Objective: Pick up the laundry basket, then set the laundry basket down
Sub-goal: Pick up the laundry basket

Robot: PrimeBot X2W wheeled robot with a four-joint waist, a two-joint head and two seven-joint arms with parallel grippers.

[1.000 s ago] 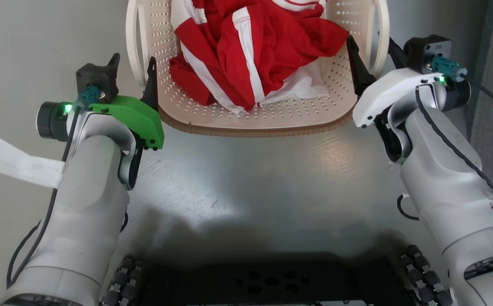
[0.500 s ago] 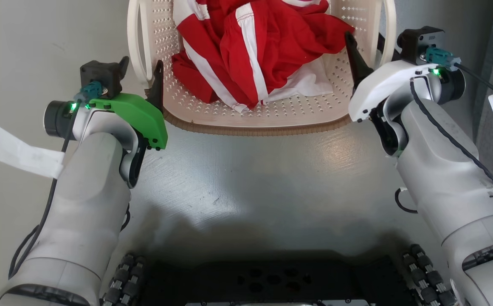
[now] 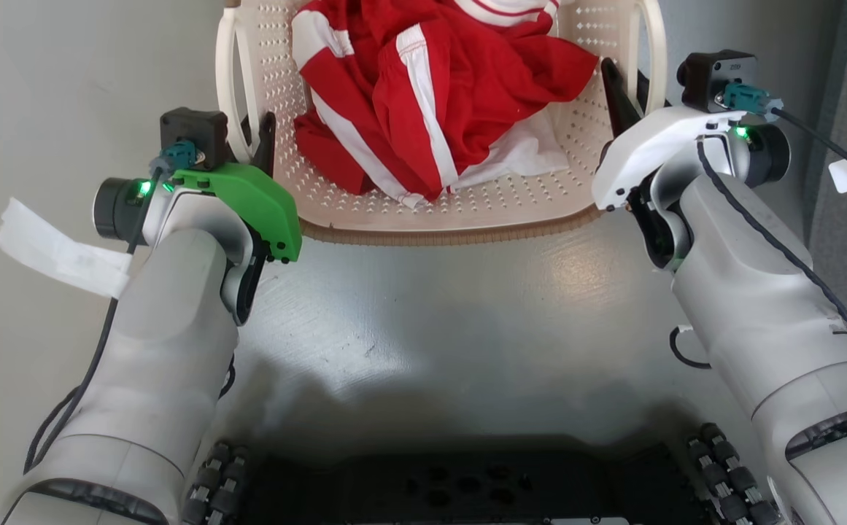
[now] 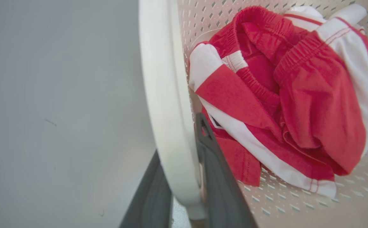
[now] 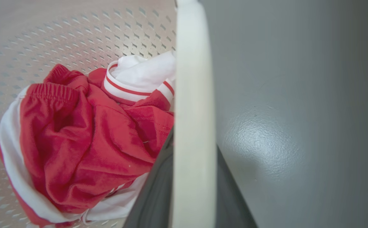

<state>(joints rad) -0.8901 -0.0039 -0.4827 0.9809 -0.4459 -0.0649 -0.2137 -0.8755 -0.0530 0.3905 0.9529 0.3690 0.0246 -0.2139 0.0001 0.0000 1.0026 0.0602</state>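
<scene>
basket (image 3: 459, 211) sits at top centre of the head frame, grey floor (image 3: 430, 306) below it, and holds crumpled red-and-white clothes (image 3: 430, 95). left gripper (image 3: 255, 131) straddles the left handle (image 3: 227, 80); right gripper (image 3: 631, 84) straddles the right handle (image 3: 658, 58). both spreads are narrow; whether the fingers clamp the handles cannot be told.

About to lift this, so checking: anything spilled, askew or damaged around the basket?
Nothing stands out. The cream perforated plastic laundry basket looks intact, the crumpled red-and-white clothes lie inside it, and the left gripper and right gripper each grip a white side handle.
</scene>
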